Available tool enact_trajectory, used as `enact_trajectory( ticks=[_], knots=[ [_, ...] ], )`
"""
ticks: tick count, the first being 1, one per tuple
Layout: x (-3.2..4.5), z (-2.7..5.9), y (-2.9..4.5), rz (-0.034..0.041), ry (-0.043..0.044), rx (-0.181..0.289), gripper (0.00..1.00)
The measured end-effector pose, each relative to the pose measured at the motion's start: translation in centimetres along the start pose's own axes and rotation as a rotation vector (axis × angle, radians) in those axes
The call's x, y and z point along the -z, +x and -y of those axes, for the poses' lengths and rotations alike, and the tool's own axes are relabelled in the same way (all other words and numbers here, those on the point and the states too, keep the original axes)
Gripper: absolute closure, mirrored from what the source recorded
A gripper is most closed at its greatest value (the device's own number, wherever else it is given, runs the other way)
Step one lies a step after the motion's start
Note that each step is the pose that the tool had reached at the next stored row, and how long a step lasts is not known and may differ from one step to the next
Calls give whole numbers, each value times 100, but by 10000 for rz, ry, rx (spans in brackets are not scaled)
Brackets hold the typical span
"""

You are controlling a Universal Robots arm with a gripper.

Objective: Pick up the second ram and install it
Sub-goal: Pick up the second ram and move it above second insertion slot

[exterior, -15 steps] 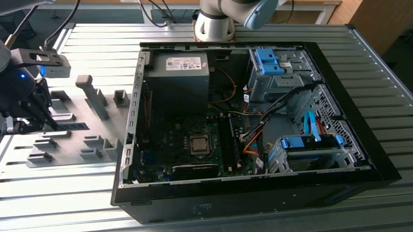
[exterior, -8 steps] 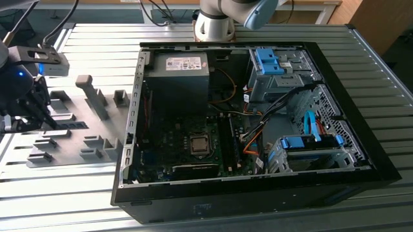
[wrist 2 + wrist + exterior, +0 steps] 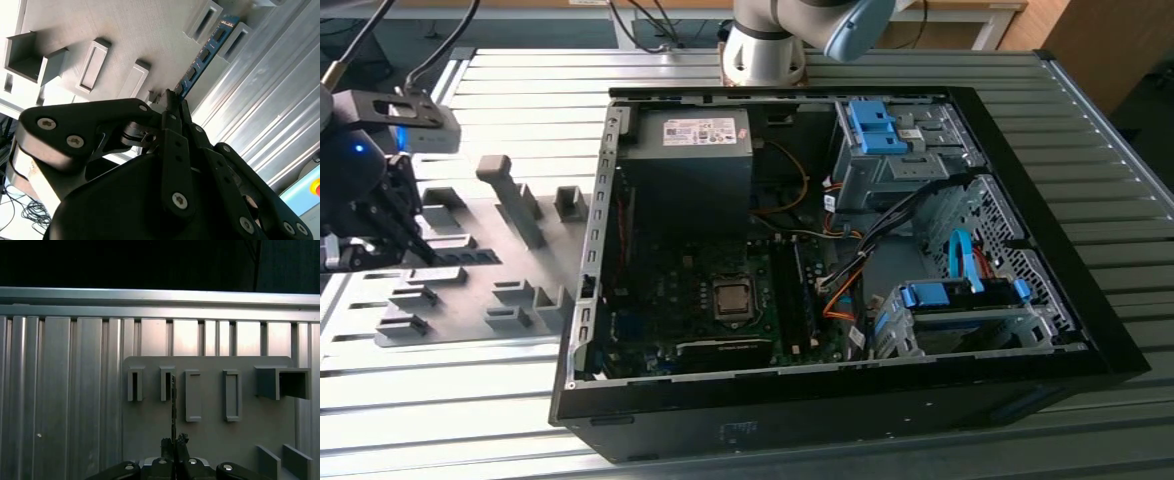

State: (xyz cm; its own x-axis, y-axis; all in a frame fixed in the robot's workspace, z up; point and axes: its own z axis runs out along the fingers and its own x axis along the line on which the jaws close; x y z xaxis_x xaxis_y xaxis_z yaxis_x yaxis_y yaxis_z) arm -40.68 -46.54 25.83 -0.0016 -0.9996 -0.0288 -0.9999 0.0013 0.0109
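The gripper has its fingers pinched on 1 end of the second ram, over the grey fixture plate. The ram's long axis runs straight away from the grip, its far end between 2 of the plate's slot blocks.

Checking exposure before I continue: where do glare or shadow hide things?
Exterior view: glare washes the table slats, and the computer case interior sits in shadow. Second wrist view: slats glare, but the second ram is visible. First wrist view: fixture plate evenly lit, black beyond the table.
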Motion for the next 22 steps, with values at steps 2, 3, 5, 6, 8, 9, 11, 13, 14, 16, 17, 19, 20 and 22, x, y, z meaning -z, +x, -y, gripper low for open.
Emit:
enact_trajectory(
  ticks=[2,3,5,6,8,9,11,13,14,16,17,19,20,22],
  knots=[
    [12,0,0,0,0,0,86],
    [17,0,0,0,0,0,86],
    [31,0,-1,0,-1,0,86],
    [37,0,-1,0,0,0,86],
    [50,0,-1,0,1,0,86],
    [58,-1,-2,0,0,0,86],
    [72,-1,-2,0,0,0,86],
    [86,-1,-3,0,-1,0,86],
    [92,-1,-3,0,0,0,86],
    [104,-1,-3,1,0,0,86],
    [111,-1,-3,0,0,0,86],
    [125,-1,-4,1,1,0,86],
    [132,-1,-4,0,-1,0,86],
    [146,-2,-4,0,0,0,86]
  ],
)
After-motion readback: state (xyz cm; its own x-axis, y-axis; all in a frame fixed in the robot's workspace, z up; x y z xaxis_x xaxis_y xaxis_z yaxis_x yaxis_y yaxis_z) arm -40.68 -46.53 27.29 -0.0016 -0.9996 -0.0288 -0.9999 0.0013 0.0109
